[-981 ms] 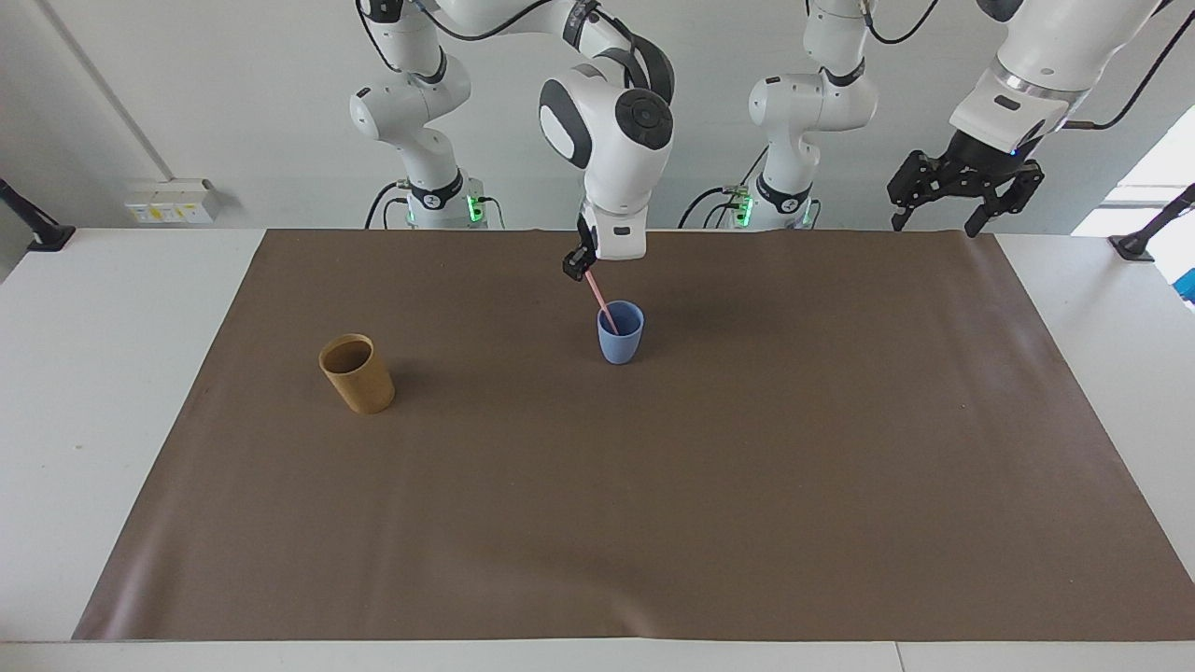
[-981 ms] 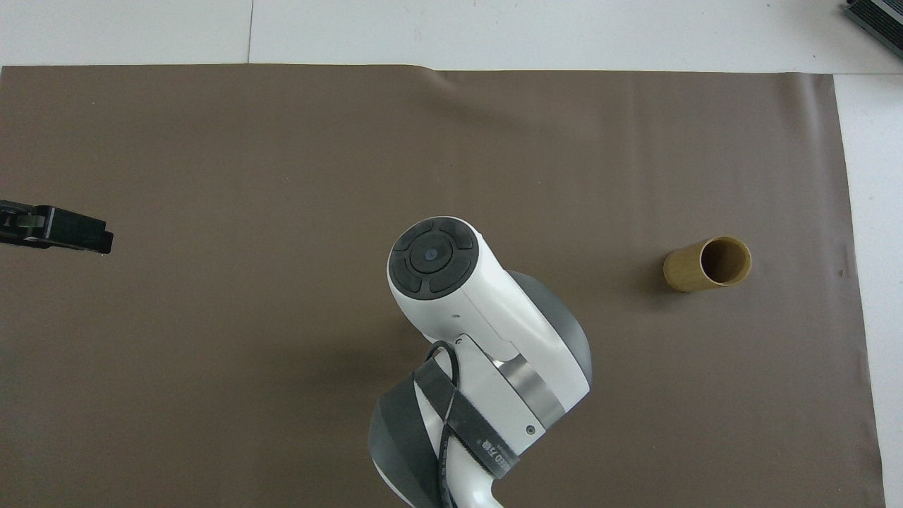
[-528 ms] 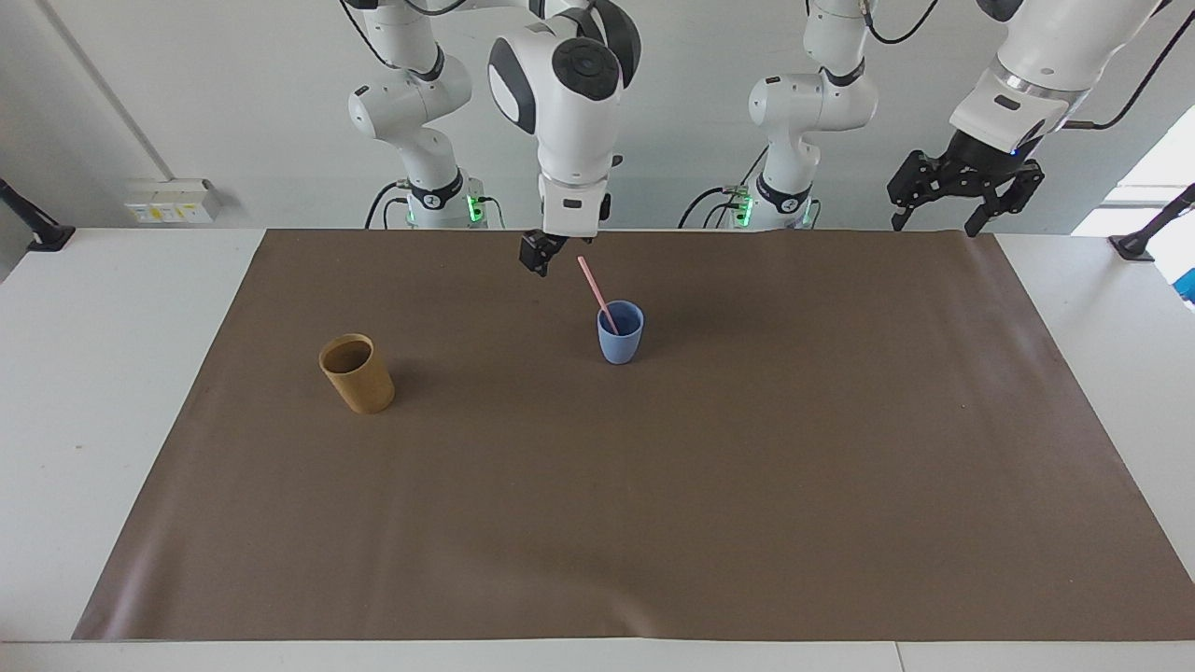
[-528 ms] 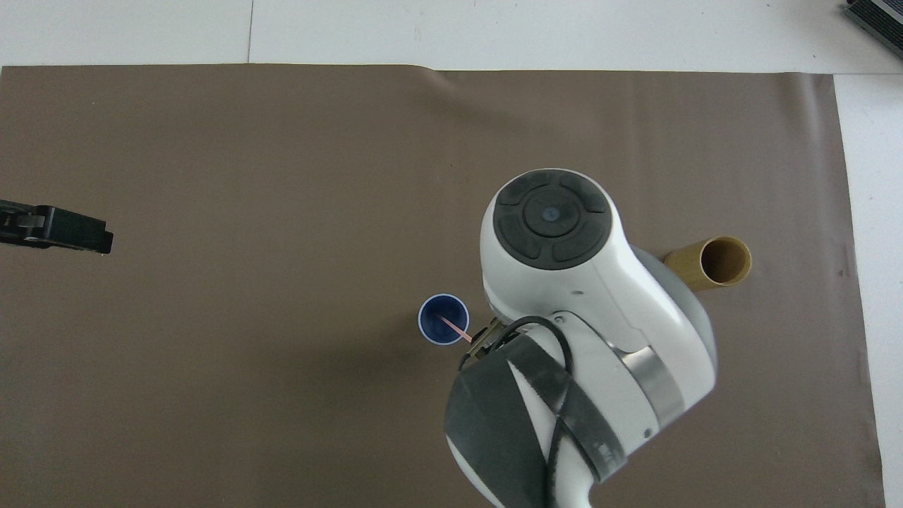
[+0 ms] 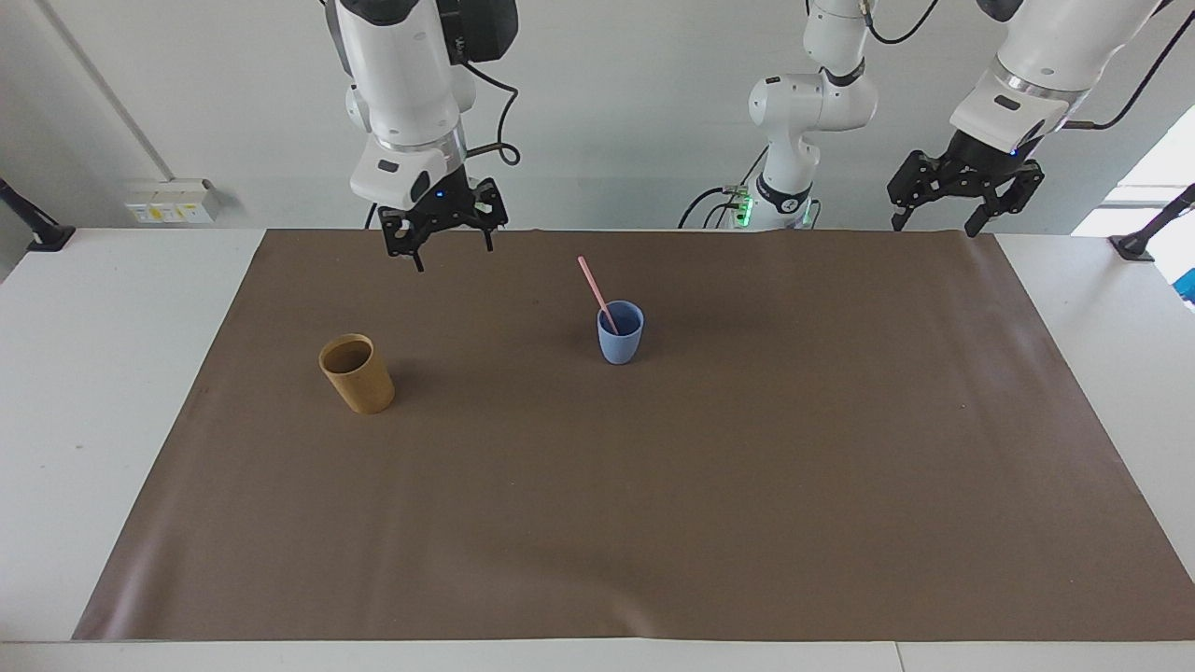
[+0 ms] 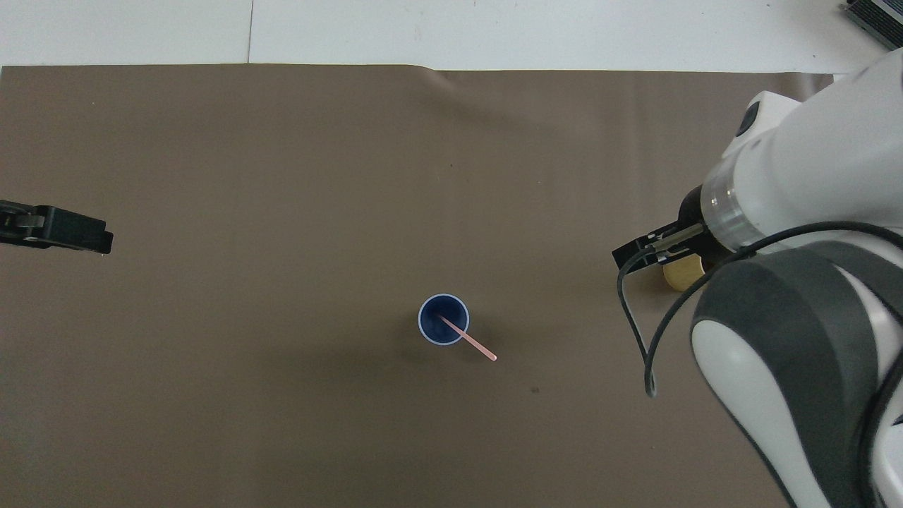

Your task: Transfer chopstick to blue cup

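The light-blue cup (image 5: 620, 347) (image 6: 432, 327) stands upright near the middle of the brown mat. One pale pink chopstick (image 5: 592, 286) (image 6: 477, 346) stands in it, leaning on the rim with its top end tilted toward the robots and the right arm's end. My right gripper (image 5: 451, 248) (image 6: 640, 252) hangs open and empty in the air over the mat toward the right arm's end, well clear of the cup. My left gripper (image 5: 937, 222) (image 6: 69, 237) waits open and empty, raised over the mat toward the left arm's end.
A tan bamboo-coloured cup (image 5: 357, 375) (image 6: 681, 275) stands upright toward the right arm's end, a little farther from the robots than the blue cup. In the overhead view the right arm covers most of it. The brown mat (image 5: 709, 504) covers most of the white table.
The right gripper let go of the chopstick, which stays leaning in the blue cup. It then rose and swung away toward the right arm's end. The left arm has not moved.
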Robot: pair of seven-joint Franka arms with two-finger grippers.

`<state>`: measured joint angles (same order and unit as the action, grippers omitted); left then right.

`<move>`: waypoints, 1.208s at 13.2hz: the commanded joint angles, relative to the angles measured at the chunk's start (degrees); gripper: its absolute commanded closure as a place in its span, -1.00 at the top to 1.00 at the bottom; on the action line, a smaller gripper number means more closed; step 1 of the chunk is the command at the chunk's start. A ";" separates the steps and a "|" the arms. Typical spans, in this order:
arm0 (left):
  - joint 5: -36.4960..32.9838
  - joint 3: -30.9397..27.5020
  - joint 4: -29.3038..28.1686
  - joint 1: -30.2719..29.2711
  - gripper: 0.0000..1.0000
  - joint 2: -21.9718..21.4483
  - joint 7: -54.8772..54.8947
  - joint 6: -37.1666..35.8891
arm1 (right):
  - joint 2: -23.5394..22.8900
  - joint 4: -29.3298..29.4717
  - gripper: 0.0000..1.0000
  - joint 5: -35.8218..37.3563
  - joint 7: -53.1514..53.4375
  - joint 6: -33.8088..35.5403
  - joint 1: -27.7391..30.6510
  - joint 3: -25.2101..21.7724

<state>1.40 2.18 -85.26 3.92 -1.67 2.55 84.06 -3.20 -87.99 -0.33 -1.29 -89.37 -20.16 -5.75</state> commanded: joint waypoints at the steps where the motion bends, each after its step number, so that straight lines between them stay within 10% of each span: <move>1: -0.17 0.72 -0.79 -1.20 1.00 -0.97 0.96 -0.56 | -0.32 1.76 1.00 -0.02 9.79 -0.19 3.79 0.74; 16: -0.87 0.72 -1.14 -1.90 1.00 -1.14 3.42 -1.62 | 6.54 0.45 1.00 0.85 3.67 3.60 15.93 -2.07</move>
<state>1.32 2.14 -85.26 3.20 -1.67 4.40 83.22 2.46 -85.70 -0.29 3.67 -83.74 -5.19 -8.06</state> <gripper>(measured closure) 0.000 0.000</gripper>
